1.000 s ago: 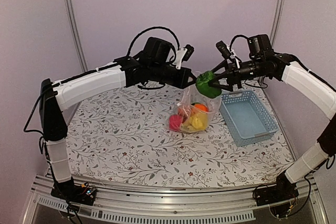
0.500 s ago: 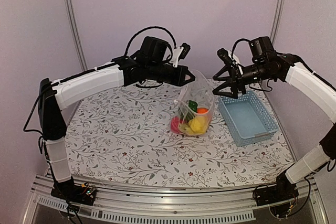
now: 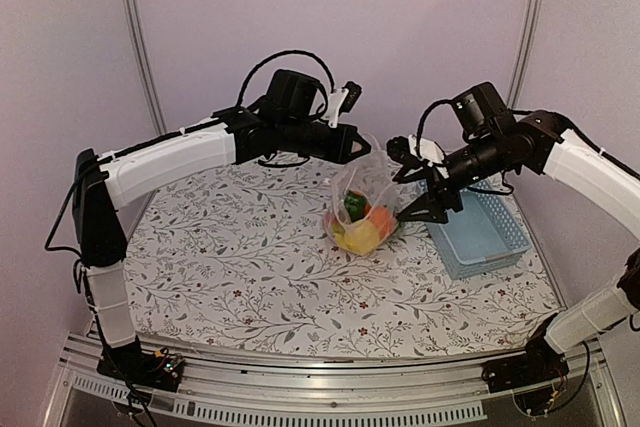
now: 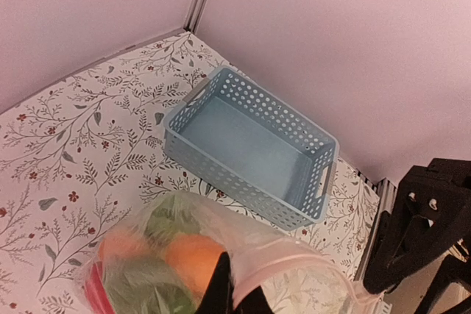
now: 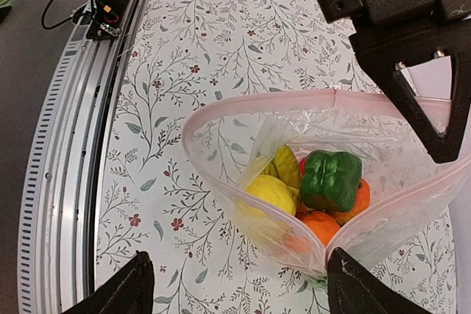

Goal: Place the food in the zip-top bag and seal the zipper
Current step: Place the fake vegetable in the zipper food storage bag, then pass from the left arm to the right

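Observation:
The clear zip-top bag (image 3: 365, 197) hangs open from my left gripper (image 3: 350, 143), which is shut on its rim and holds it up above the table. In the left wrist view my left gripper (image 4: 232, 292) pinches the bag's pinkish rim (image 4: 294, 262). Inside lies the food: a green pepper (image 5: 331, 178), a yellow lemon (image 5: 268, 193), orange pieces (image 5: 324, 227) and a red piece. The zipper (image 5: 257, 104) runs round the mouth, which gapes wide. My right gripper (image 3: 404, 183) is open and empty just right of the bag; in its own view it (image 5: 246, 292) straddles the bag's near corner.
A light-blue slotted basket (image 3: 480, 237) stands empty to the right of the bag, also in the left wrist view (image 4: 250, 145). The metal rail (image 5: 66, 152) runs along the table's near edge. Pink walls close the back and right sides.
The right gripper let the green pepper drop into the bag, drew back, then came down open beside the bag's right side. The left gripper kept holding the rim.

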Available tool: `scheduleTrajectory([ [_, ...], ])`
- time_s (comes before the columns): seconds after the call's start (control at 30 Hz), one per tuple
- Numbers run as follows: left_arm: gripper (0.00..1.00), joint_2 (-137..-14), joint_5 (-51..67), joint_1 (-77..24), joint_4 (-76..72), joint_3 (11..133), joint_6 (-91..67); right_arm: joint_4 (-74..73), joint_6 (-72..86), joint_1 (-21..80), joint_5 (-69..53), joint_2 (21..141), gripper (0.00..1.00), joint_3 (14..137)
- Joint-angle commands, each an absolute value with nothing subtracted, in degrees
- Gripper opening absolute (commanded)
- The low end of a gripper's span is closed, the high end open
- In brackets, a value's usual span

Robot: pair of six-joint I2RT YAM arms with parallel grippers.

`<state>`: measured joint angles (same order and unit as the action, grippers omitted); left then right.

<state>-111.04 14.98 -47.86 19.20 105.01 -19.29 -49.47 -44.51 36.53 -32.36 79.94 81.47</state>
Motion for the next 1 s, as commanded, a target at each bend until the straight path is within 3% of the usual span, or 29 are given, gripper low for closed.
scheduleTrajectory([
  [0.0, 0.00, -111.5, 14.6, -47.0, 17.6, 104.7, -18.8, -51.0, -45.5, 38.6, -25.3, 79.1, 0.79, 84.6],
  [0.33, 0.00, -110.5, 13.0, -46.9, 17.3, 103.0, -20.7, -52.6, -44.0, 40.8, -25.4, 78.0, 0.78, 89.8],
  [0.97, 0.00, -108.7, 10.6, -47.2, 17.2, 102.2, -25.1, -54.1, -42.3, 54.9, -2.8, 94.0, 0.66, 95.1],
])
